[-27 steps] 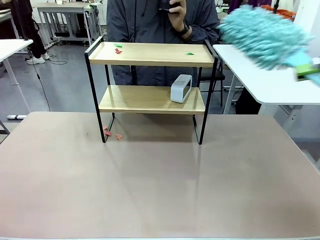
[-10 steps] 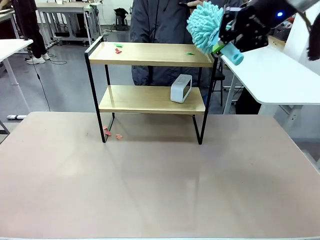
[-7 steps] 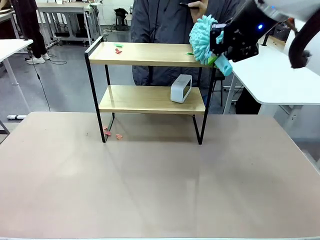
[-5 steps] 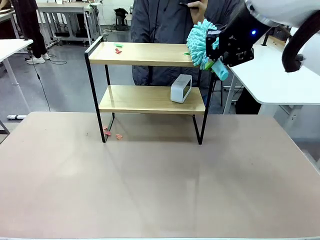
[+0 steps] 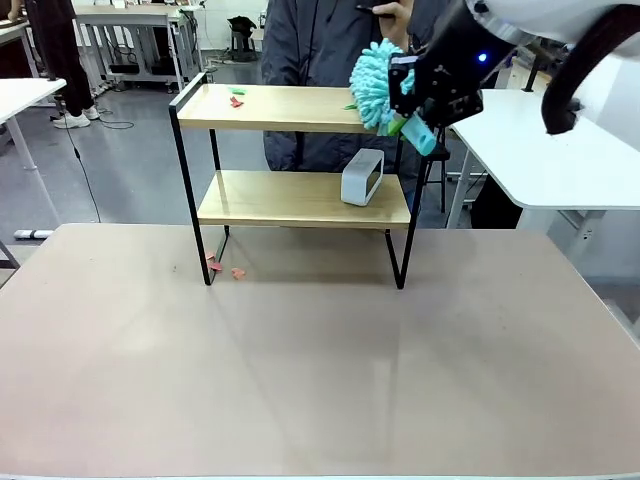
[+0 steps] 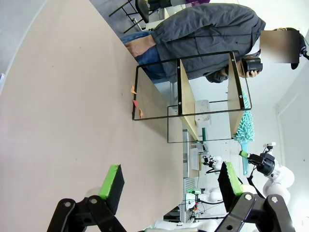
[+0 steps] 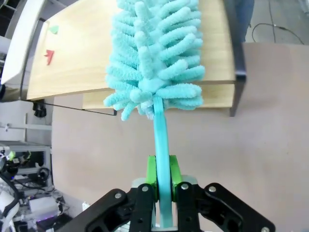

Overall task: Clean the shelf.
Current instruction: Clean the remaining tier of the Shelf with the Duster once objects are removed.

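Small two-tier shelf w/ light wooden boards in thin black metal frame (image 5: 290,107) stands at far centre of beige table (image 5: 320,380), just in front of a person (image 5: 320,40). R hand (image 7: 163,176) is clamped on handle of fluffy turquoise duster (image 5: 375,85); duster head is at right end of top board. Red & green scraps (image 5: 236,96) lie at top board's left end. L hand (image 6: 169,181): fingers apart, empty, over near table.
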Robot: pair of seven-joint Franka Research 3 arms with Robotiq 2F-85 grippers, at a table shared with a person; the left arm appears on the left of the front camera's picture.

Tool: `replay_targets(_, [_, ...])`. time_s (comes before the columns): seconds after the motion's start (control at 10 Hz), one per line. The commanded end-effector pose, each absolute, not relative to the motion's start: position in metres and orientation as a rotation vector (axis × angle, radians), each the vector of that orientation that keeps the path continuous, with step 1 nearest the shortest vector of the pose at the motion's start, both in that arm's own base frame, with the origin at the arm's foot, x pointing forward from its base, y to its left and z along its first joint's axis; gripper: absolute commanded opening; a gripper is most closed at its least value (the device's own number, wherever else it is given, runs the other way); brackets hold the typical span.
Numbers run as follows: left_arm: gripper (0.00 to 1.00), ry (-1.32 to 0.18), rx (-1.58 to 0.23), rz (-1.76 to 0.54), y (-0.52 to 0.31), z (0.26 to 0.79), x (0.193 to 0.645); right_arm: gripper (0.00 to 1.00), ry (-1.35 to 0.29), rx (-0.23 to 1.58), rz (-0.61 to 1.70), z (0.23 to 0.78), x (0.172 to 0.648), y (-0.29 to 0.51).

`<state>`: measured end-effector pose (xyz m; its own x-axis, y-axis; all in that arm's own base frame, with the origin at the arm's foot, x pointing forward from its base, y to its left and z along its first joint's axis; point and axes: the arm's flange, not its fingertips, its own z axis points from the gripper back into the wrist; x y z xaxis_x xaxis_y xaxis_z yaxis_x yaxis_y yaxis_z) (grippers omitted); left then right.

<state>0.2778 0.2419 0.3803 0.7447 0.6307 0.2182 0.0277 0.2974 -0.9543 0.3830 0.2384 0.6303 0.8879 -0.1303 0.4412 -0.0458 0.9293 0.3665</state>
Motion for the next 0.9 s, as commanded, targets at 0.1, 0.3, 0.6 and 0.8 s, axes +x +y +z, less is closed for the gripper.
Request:
replay_targets(0.1, [1.0,-0.674,-1.231,0.423,0.237,0.379,0.276,0.0,-0.45,0.373,0.033,0.637,0.402,0.283])
replay_targets(0.3, [1.0,-0.674,-1.231,0.423,0.237,0.379,0.276,0.0,-0.434,0.368,0.089,0.639,0.408,0.314])
replay_targets(0.6, [1.0,-0.674,-1.231,0.423,0.237,0.379,0.276,0.0,-0.412,0.36,0.167,0.64,0.41,0.37])
replay_targets(0.8, [1.0,-0.674,-1.231,0.423,0.237,0.379,0.276,0.0,-0.398,0.358,0.211,0.639,0.408,0.412])
